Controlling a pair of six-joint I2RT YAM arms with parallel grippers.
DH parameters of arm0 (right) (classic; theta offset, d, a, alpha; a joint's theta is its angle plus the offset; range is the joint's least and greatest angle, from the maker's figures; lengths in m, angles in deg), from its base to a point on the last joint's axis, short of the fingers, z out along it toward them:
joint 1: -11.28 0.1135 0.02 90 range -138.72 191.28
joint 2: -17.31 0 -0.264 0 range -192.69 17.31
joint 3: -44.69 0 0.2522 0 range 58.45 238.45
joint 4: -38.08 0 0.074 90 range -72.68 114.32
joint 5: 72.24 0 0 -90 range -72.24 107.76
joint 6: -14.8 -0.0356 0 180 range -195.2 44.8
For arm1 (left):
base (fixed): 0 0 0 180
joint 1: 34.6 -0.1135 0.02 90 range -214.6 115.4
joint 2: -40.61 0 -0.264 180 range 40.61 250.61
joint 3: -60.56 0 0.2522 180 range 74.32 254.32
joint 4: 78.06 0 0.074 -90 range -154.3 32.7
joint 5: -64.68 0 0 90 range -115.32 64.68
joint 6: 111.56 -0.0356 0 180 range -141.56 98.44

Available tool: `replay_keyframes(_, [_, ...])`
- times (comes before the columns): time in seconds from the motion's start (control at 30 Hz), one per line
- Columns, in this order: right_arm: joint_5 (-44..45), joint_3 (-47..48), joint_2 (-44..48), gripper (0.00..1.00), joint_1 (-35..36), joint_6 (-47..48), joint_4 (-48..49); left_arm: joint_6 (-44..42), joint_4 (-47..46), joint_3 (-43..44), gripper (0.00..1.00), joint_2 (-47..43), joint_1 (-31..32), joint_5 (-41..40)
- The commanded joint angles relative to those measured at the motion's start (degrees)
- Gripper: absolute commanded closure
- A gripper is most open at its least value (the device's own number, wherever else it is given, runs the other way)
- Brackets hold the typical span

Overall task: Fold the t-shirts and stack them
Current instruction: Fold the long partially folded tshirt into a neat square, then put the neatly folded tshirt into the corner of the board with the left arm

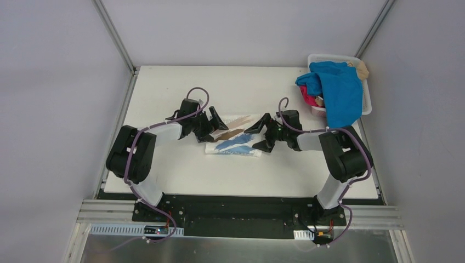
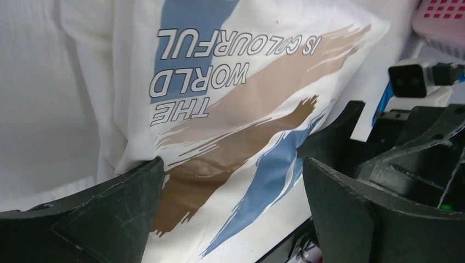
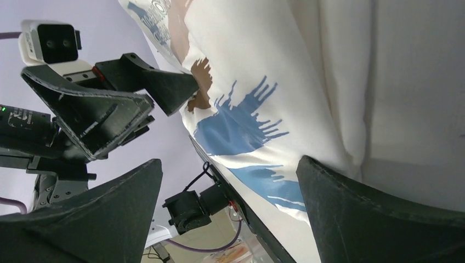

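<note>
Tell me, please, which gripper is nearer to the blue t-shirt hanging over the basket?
Right. The right gripper is at the white printed shirt's right end, toward the blue t-shirt; the left gripper is at its opposite end, farther away.

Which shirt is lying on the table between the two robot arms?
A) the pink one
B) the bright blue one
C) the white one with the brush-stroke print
C: the white printed t-shirt lies there, while the blue t-shirt drapes over the basket.

The folded t-shirt point(image 1: 234, 142) lies on the table point(image 1: 164, 87). The left gripper point(image 1: 213, 127) sits at its left edge, the right gripper point(image 1: 259, 137) at its right. The basket point(image 1: 328, 56) stands behind and right of it, other t-shirts point(image 1: 340, 90) heaped inside.
</note>
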Motion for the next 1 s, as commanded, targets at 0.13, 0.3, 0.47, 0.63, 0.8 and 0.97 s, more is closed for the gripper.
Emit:
replay_keyframes(0.13, [7.2,-1.3,11.4,0.01,-0.9,14.1,-20.0,-3.1,10.7,-4.1,0.01,-12.9,1.3,-9.8])
replay_keyframes(0.3, [13.4,1.8,21.8,0.01,-0.8,18.7,-30.0,-5.8,15.6,-3.2,0.01,-18.9,1.4,-19.4])
replay_keyframes(0.47, [25.3,3.0,30.8,0.01,-0.8,22.7,-39.2,-6.4,17.3,-1.2,0.02,-14.7,1.4,-16.9])
replay_keyframes(0.63, [28.9,1.6,35.3,0.01,-0.7,23.7,-41.7,-6.1,17.1,2.6,0.16,-6.3,1.9,-14.1])
replay_keyframes(0.8, [29.2,1.2,35.6,0.01,-0.9,24.0,-43.0,-6.5,16.8,6.7,0.37,0.6,3.3,-15.3])
replay_keyframes(0.97, [29.8,1.3,36.0,0.01,-1.0,24.9,-43.2,-7.8,17.5,10.9,0.81,6.4,3.3,-18.1])
